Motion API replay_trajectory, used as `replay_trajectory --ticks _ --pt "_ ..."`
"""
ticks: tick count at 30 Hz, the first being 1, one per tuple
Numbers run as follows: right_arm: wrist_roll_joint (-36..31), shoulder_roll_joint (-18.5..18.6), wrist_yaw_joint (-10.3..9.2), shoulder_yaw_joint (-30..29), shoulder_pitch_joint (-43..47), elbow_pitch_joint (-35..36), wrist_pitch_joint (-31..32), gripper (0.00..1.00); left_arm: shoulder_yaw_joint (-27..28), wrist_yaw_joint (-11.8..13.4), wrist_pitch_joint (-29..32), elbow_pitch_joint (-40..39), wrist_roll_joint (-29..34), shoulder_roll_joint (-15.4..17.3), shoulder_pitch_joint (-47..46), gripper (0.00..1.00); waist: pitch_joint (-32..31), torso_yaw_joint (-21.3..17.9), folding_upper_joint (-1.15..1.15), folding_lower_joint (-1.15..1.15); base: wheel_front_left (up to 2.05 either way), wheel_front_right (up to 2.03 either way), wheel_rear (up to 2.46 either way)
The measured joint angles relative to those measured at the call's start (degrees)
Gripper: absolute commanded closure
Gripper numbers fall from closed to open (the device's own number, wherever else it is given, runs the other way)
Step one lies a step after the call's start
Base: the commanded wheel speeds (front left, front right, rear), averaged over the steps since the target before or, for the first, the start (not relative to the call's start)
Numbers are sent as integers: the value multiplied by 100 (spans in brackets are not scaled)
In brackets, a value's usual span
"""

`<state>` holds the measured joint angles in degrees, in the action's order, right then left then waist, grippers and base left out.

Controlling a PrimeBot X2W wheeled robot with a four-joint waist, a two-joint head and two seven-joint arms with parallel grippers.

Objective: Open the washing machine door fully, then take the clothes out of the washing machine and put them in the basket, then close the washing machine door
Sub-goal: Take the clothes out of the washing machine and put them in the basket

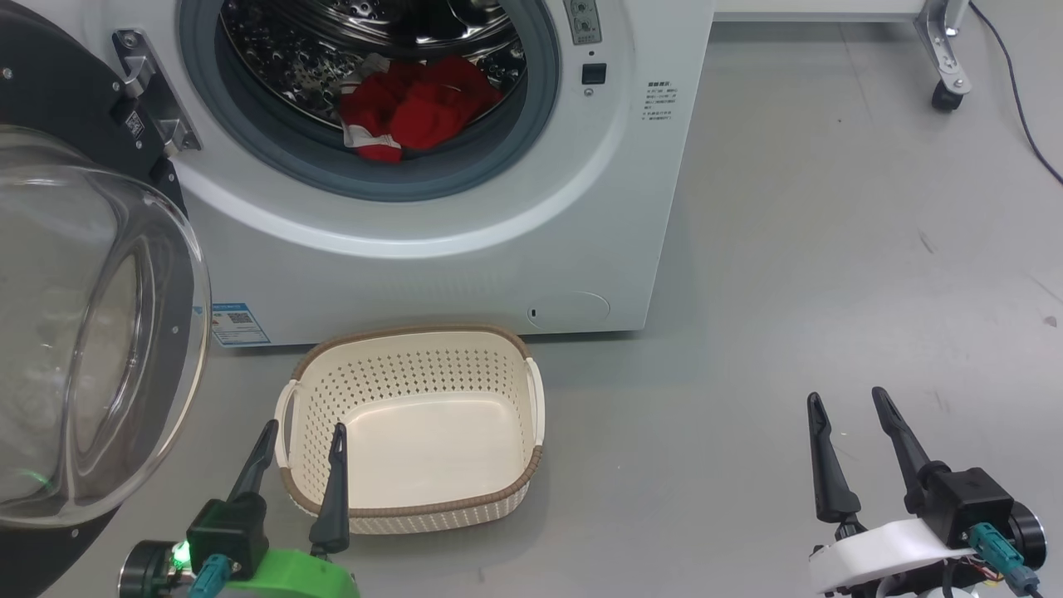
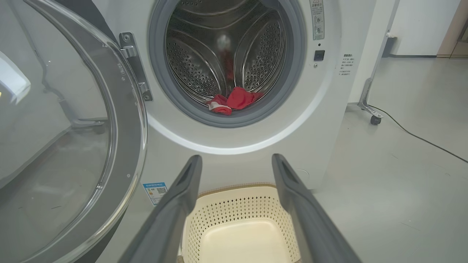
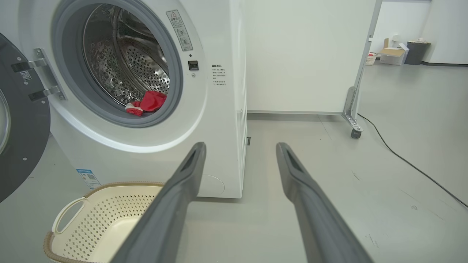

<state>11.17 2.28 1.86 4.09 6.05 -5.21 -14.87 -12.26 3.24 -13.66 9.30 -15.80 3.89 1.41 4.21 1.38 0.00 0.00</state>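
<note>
Seen from my remote desk: my left gripper (image 1: pixel 304 426) and right gripper (image 1: pixel 846 394) hang low over the grey floor (image 1: pixel 789 249), both with fingers spread wide. Just beyond the left one sits the basket (image 1: pixel 399 332), near the foot of the washing machine (image 1: pixel 498 266). The washing machine door (image 1: pixel 83 332) stands swung open at left. Farthest in, the red clothes (image 1: pixel 419 104) lie at the front lip of the drum (image 1: pixel 291 66).

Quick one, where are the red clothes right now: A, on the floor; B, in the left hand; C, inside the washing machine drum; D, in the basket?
C: the clothes lie at the front of the drum inside the washing machine, and the basket is bare.
</note>
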Motion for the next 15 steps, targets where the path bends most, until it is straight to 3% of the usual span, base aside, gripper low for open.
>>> replay_trajectory --ticks 15 --pt "41 0 -1 24 13 3 0 0 3 1 0 -38 2 -1 0 0 -2 -18 0 0 68 -68 0"
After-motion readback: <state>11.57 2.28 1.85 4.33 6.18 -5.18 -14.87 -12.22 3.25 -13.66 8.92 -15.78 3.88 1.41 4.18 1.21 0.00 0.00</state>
